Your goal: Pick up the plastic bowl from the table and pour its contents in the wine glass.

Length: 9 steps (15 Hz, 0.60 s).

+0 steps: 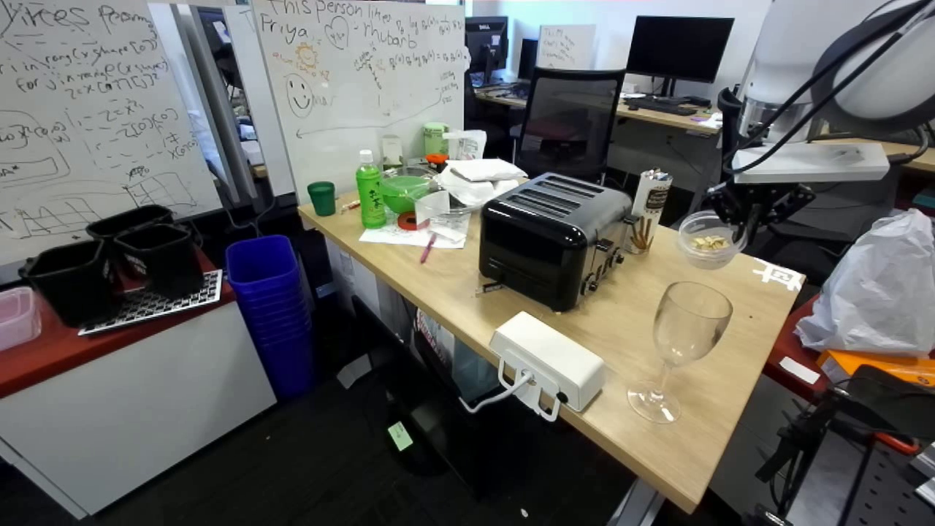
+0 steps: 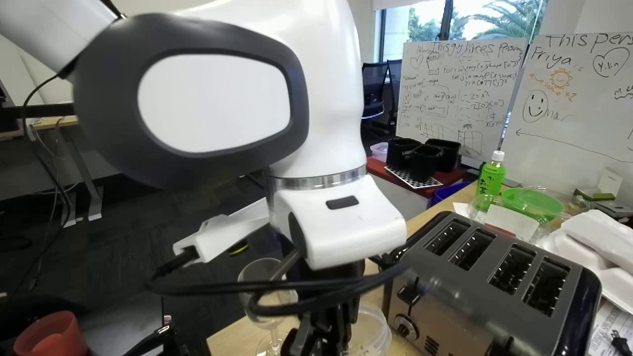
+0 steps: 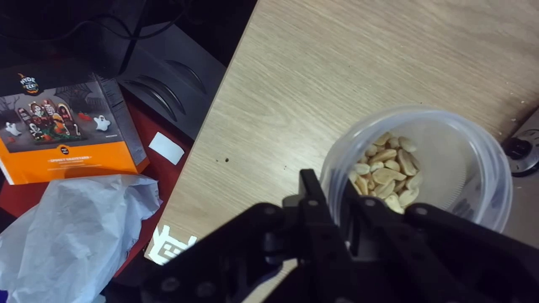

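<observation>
Plastic bowl (image 3: pixel 440 164) and gripper (image 3: pixel 332 200) meet at the rim, where two black fingers (image 3: pixel 310 185) pinch the bowl's wall, one inside and one outside. The bowl is over the table (image 3: pixel 311 84), roughly upright, and the peanuts (image 3: pixel 387 174) in it are heaped toward the side by the fingers. In an exterior view the wine glass (image 1: pixel 690 329) stands upright near a corner of the table, apart from the bowl. A black toaster (image 1: pixel 529 252) stands nearby, and a white box (image 1: pixel 551 358) sits at the table's long edge, near toaster and glass. Farther along are a green bottle (image 1: pixel 371 196) and a green cup (image 1: pixel 321 199). In the wrist view, a white bag (image 3: pixel 84 227) and an orange-and-black box (image 3: pixel 71 155) lie beside the table.
</observation>
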Motion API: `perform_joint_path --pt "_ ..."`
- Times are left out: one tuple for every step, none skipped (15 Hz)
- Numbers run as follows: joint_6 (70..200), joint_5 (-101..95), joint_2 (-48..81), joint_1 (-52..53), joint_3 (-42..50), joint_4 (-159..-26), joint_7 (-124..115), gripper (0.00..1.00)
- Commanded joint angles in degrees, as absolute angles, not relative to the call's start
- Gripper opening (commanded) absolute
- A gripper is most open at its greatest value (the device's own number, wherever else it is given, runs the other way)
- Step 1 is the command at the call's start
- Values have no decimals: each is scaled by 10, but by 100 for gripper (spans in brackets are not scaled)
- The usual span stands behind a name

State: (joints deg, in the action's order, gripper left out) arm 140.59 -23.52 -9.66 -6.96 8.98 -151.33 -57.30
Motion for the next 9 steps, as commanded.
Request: perform_joint_path --pt "1384 -252 -126 -94 62 -1525 -573 3" --pt "1378 -261 -136 -97 57 -1527 -577 3" --pt "1372 -267 -145 -100 52 -1529 -578 3" --pt "1367 -274 -157 -103 47 -1533 -579 3" --pt "1362 -278 -171 -104 42 -1537 -576 3" --pt "1356 -282 -183 -106 36 -1541 -575 3" --pt "1352 -282 -195 -107 31 -1544 -571 3" --pt "1349 -284 -207 -109 25 -1549 -571 3" --pt "1348 -282 -216 -109 20 -1553 -569 3"
